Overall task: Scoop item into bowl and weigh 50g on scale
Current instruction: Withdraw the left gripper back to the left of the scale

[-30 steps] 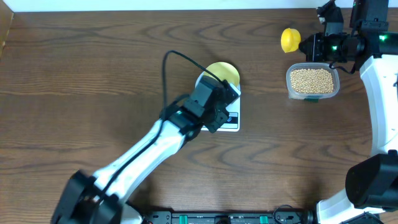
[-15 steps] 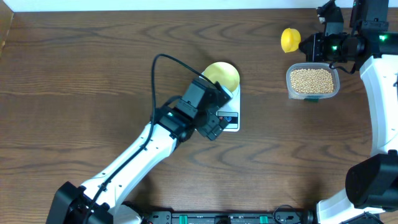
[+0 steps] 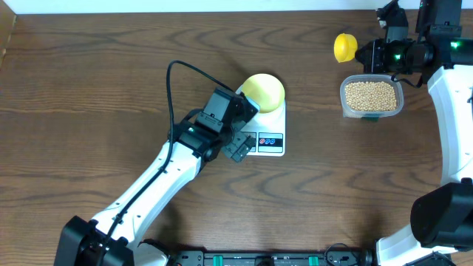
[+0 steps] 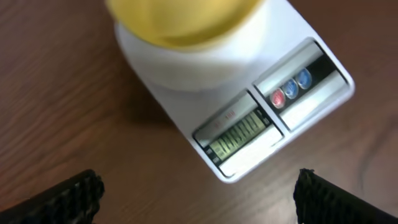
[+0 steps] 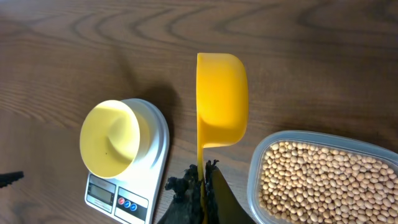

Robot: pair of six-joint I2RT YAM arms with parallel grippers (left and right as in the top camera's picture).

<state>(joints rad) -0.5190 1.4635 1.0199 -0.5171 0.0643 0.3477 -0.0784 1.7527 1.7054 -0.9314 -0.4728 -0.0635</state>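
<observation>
Your left fingers (image 4: 68, 196) are spread wide and hold nothing. They sit well above the table at the near side of the scale (image 3: 267, 140), one on each side of its display. The bowl (image 3: 264, 91) sits on the back of the scale and the right wrist view shows it empty. Your right fingers (image 5: 214, 202) are closed on the handle of the scoop (image 5: 221, 99), which is empty and sits over bare surface just beyond the tub (image 3: 400, 103). All the beans (image 3: 371, 94) are in that tub, well to the right of the scale.

The scooping looks ready to start. First take the left arm well clear of the scale, because any touch would spoil the reading. The display is lit but its digits are too blurred to read, so check that it shows zero with the bowl on. Then dip the scoop into the beans, take a modest load and carry it level. Tip it slowly over the middle of the bowl, since round beans roll and bounce off a shallow rim. Add the final beans a few at a time.

The surface is dark brown wood grain. A pale wall runs along its far edge and a black rail along the near one.
</observation>
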